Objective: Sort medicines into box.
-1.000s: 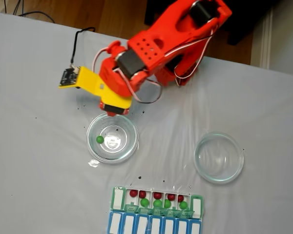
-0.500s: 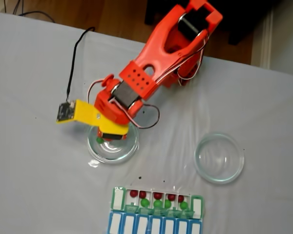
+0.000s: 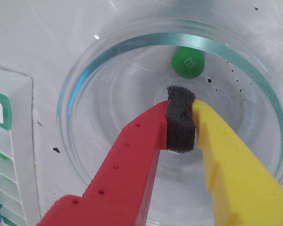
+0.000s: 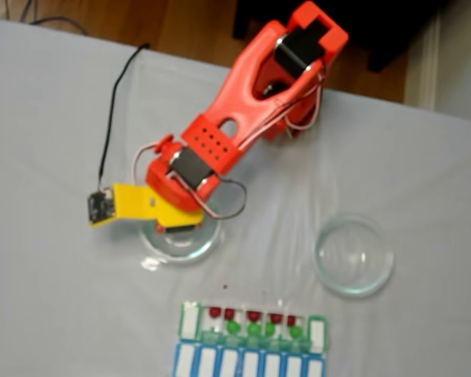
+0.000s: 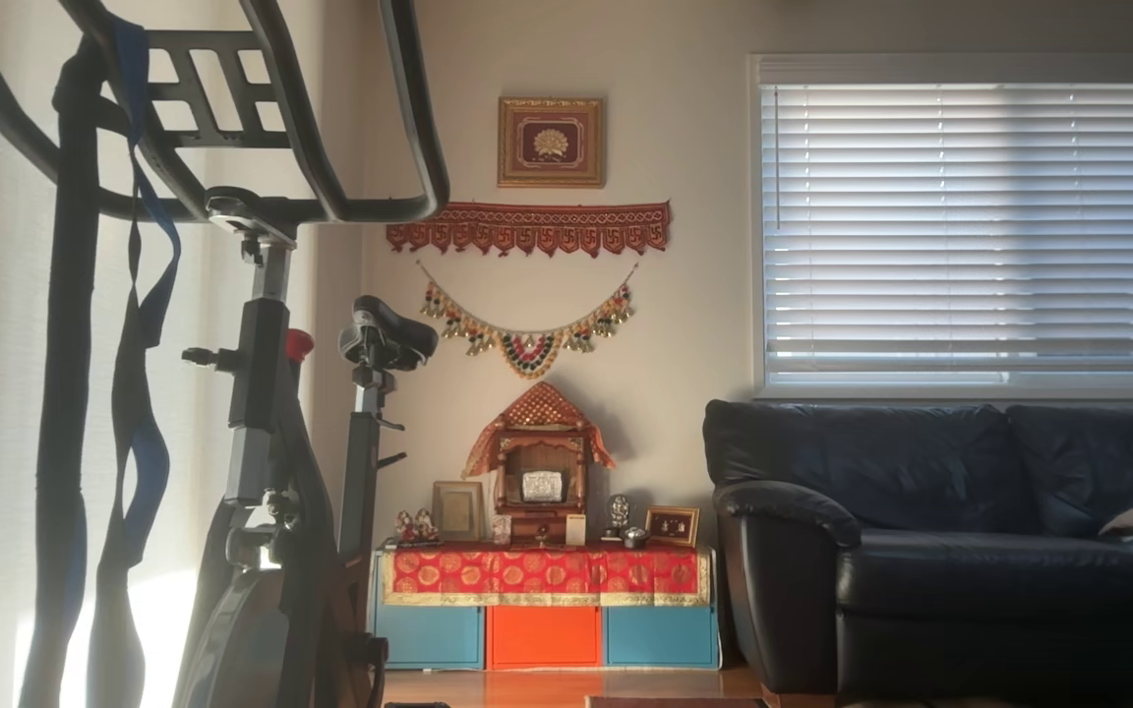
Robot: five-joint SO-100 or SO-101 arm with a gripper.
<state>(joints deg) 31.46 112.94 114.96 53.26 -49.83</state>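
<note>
Green medicines: one [image 3: 187, 61] in the glass dish [image 3: 85, 80], four boxed; claw [image 3: 180, 123] nearly closed, gripping nothing.

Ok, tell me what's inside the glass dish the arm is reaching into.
In the wrist view, the glass dish holds one green ball, with the gripper shut on its own dark foam pad just short of it. In the fixed view the arm covers most of the dish.

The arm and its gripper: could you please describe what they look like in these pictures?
The arm is orange-red plastic with dark servo blocks, a perforated link and thin white and red cables looping beside it. A yellow bracket carries a small circuit board trailing a black cable. The gripper has one red finger with small holes, one yellow finger, and a dark foam pad between them.
</note>
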